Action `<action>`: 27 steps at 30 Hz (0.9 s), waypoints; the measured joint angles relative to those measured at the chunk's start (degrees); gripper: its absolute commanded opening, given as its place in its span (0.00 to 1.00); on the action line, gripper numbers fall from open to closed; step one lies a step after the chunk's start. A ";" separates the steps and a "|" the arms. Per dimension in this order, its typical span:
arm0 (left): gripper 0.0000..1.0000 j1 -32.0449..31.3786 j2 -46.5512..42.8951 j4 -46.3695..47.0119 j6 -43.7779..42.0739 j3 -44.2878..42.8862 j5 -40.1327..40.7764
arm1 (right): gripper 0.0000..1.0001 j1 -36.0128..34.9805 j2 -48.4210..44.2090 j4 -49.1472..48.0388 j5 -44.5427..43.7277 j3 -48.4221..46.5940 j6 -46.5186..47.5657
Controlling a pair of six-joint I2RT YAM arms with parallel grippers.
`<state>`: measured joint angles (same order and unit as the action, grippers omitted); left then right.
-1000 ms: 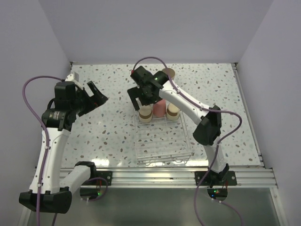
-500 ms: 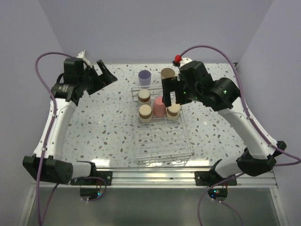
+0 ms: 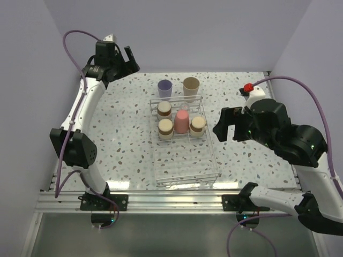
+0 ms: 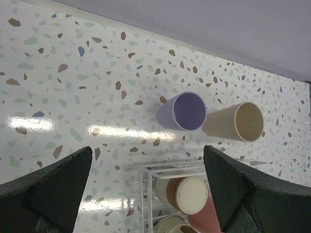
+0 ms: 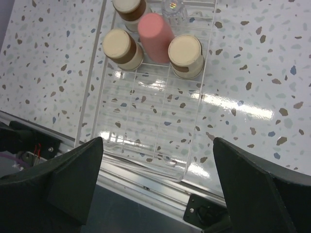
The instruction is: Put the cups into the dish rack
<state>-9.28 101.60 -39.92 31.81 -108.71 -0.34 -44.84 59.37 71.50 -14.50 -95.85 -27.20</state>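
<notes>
At the centre of the top view, the dish rack (image 3: 187, 166) is sitting on the table (image 3: 123, 144), carrying three brown-grey cups (image 3: 165, 128) upside down at its far end, with the coral-red cup (image 3: 181, 122) between them and a tiny clear cup (image 5: 176, 7) behind it. Just beyond the rack, the lavender cup (image 3: 164, 88) and beige cup (image 3: 191, 85) are standing upright side by side. The left gripper (image 3: 130, 60) is hovering at the upper left, jaws spread wide and empty; the right gripper (image 3: 228, 124) is hanging right of the rack, also gaping and empty.
</notes>
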 measured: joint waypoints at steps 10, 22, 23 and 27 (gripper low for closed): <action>0.99 0.94 13.86 9.64 -2.64 -3.13 -12.15 | 0.98 0.00 9.20 0.22 -2.75 -2.47 -0.72; 0.94 -3.21 26.53 15.61 -3.98 -2.73 -21.44 | 0.98 0.00 18.84 1.77 -2.58 -7.98 -1.14; 0.93 -3.69 27.02 16.20 -4.02 -2.80 -21.68 | 0.98 0.00 19.43 1.84 -2.62 -8.48 -1.05; 0.88 -5.09 29.29 16.81 -4.57 -4.57 -22.03 | 0.98 0.00 22.05 2.97 -3.10 -10.69 -0.52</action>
<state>-14.37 130.89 -23.11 27.24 -113.27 -22.37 -44.84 81.43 74.48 -17.61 -106.54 -27.73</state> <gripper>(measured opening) 0.902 0.983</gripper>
